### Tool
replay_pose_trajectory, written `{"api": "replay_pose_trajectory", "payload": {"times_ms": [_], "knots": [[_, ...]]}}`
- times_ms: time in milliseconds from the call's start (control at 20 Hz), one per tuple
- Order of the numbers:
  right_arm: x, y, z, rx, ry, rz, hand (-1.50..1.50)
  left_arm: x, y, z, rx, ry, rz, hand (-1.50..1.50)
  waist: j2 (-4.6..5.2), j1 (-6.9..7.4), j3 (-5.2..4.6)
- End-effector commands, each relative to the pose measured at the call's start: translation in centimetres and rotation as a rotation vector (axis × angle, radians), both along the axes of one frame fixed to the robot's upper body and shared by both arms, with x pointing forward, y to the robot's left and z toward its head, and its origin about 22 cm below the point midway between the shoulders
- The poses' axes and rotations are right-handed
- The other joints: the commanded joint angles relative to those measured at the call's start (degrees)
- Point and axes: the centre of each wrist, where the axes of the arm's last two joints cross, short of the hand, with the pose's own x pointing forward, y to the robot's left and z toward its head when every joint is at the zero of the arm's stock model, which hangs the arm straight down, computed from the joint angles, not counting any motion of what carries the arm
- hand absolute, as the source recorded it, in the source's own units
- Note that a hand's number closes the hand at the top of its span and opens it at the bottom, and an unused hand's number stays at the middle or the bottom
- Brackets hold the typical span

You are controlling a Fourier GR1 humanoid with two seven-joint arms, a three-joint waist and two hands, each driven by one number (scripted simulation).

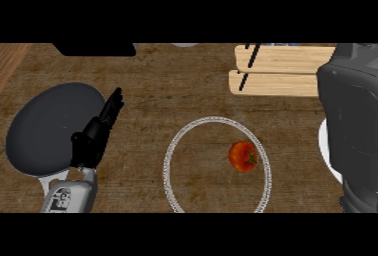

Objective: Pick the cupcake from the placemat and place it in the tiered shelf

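- No cupcake is being shown; a tomato [243,156] is lying untouched on the ringed placemat [176,150].
- The left robot hand [98,131] is being kept straight-fingered, holding nothing.
- The right robot hand cannot be told.
- The tiered shelf [280,70] is still awaiting it.

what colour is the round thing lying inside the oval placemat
Orange-red with a small dark green patch; the round thing looks like a tomato, not a cupcake. Head view.

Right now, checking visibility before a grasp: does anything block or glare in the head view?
Head view: the right arm looms close, covering the right end of the tiered shelf; the red item on the placemat shows whole, without glare.
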Motion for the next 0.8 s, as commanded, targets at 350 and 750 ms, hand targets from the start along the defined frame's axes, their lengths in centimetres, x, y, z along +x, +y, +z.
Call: {"api": "replay_pose_trajectory", "payload": {"times_ms": [350, 750], "knots": [[5.8, -2.7, -4.5, -0.065, -0.048, -0.027, 1.5, 0.7, -0.3, -1.1, 0.004, 0.009, -0.021, 0.0, 0.21, 0.07, -0.01], [7.6, -6.2, -4.5, 0.16, -0.21, 0.099, 1.5, -0.1, -0.6, -0.3, -0.001, 0.015, -0.033, 0.0, 0.16, 0.45, 0.01]]}}
